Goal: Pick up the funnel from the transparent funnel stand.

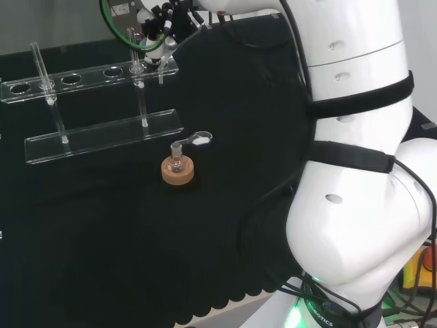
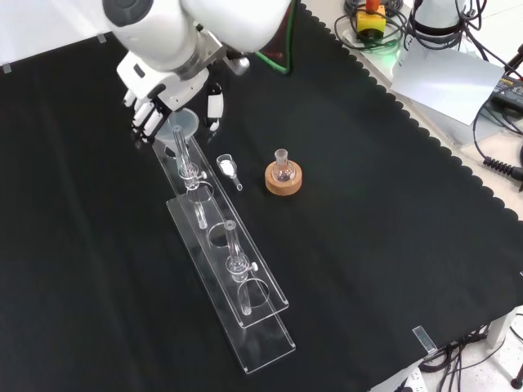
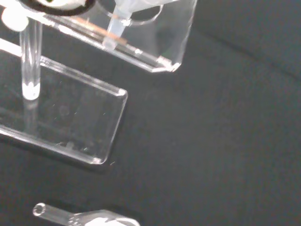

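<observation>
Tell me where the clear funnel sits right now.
In the front view, the clear funnel sits in the far end hole of the transparent acrylic stand, directly beneath the black and white hand, upper left.

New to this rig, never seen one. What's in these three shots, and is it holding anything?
One white robot arm works at a bench under black cloth; instead of a gripper it carries a black and white hand with fingers and a thumb.

The head view looks over the arm from behind its base, so the big white shapes on its right are the arm itself. The front view looks down from the opposite side. The wrist view sits by the palm, very close to the glassware.

On the cloth: a clear funnel stand with round holes, the funnel seated at the stand's end under the hand, a small flask on a cork ring, and a little scoop holding white powder.

The fingers reach down around the funnel; whether they grip it I cannot tell.
</observation>
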